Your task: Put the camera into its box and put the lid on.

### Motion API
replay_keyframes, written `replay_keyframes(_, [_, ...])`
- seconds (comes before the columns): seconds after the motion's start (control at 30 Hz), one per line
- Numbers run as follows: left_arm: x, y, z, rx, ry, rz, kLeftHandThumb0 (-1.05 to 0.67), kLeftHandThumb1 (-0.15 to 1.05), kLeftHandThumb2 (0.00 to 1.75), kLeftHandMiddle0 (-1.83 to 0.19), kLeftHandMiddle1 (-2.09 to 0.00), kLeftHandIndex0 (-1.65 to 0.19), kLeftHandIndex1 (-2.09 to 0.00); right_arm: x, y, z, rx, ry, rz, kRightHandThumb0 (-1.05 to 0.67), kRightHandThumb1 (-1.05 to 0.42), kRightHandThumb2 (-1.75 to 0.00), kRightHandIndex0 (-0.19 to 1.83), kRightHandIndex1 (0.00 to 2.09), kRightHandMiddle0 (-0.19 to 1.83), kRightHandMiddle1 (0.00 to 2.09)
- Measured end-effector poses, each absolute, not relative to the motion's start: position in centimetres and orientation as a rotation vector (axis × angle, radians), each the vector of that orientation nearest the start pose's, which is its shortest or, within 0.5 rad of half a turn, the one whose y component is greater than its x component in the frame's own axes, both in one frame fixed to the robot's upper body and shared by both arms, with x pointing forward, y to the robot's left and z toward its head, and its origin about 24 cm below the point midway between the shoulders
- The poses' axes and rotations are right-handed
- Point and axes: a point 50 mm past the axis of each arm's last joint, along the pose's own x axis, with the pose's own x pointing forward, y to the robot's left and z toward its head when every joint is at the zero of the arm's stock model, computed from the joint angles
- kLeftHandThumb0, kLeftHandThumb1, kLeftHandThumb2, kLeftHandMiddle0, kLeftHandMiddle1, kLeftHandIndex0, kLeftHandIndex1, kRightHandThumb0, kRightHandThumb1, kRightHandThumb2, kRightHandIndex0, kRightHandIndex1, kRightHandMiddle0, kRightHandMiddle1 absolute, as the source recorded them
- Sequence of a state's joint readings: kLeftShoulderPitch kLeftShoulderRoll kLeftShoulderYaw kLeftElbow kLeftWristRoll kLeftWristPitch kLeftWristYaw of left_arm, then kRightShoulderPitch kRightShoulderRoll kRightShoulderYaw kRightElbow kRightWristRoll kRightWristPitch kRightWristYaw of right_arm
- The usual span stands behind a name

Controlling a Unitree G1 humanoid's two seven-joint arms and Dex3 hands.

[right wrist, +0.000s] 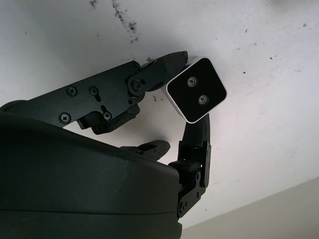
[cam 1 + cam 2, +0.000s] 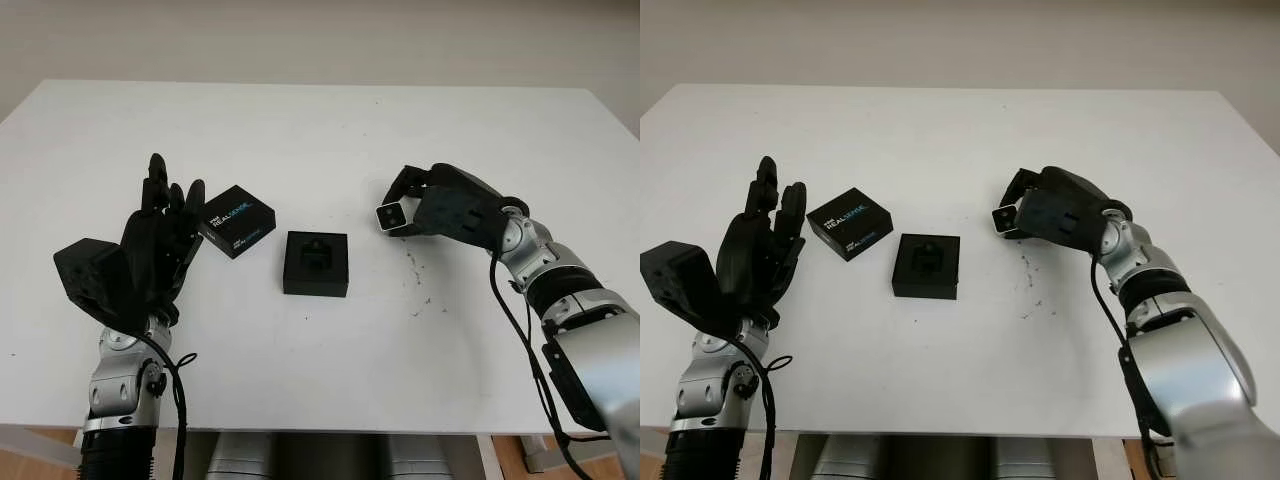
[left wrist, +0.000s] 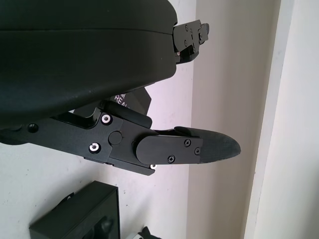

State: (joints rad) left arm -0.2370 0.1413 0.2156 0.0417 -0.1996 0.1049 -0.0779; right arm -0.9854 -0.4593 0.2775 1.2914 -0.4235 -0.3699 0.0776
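Holding the camera point(image 2: 391, 216) pinched in its fingers point(image 1: 164, 67), the right hand point(image 2: 440, 205) sits just above the worktop point(image 2: 320, 130), right of the box point(image 2: 316, 263). Box is open at centre, black insert showing, no camera in it yet. Lid point(image 2: 237, 220) lies just left of the box, off. Left hand point(image 2: 160, 235) open beside the lid, holding nothing. Both placing and lidding remain.

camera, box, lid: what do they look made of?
Camera, held in the right hand: light metal-looking shell, satin; glossy black face with two lenses, probably glass or plastic.
Box: matte black, likely card with a moulded or foam insert; its recess looks soft-edged.
Lid by the open left hand: printed black cardboard, slight sheen, sharp folded edges.
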Motion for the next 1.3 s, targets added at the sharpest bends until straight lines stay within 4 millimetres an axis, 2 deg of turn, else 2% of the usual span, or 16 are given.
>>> replay_keyframes(0.27, [29.5,20.7,9.3,-0.091,-0.116,0.055,-0.71,1.05,0.36,0.19,-0.05,0.19,-0.04,39.6,-20.7,11.4,-0.852,0.017,0.238,-0.37,-0.93,-0.05,0.41,0.02,0.35,1.48])
replay_keyframes(0.5, [29.5,20.8,9.3,-0.095,-0.114,0.055,-0.71,1.05,0.36,0.18,-0.05,0.19,-0.05,39.5,-20.1,11.1,-0.619,0.006,0.219,-0.40,-0.92,-0.05,0.37,0.01,0.31,1.59])
replay_keyframes(0.77, [29.5,20.9,9.3,-0.093,-0.108,0.047,-0.70,1.05,0.38,0.19,-0.05,0.19,-0.04,39.0,-18.6,10.7,-0.378,-0.014,0.215,-0.40,-0.92,-0.05,0.29,0.00,0.30,1.67])
replay_keyframes(1.0, [29.3,20.9,9.4,-0.098,-0.108,0.045,-0.70,1.05,0.38,0.19,-0.05,0.19,-0.04,37.0,-16.5,10.4,-0.237,0.003,0.224,-0.35,-0.97,-0.06,0.21,0.01,0.20,1.68])
replay_keyframes(1.3, [29.2,20.9,9.5,-0.099,-0.112,0.039,-0.68,1.05,0.40,0.19,-0.03,0.19,0.00,32.9,-13.9,11.0,-0.181,0.022,0.241,-0.34,-0.97,-0.06,0.22,0.03,0.21,1.74])
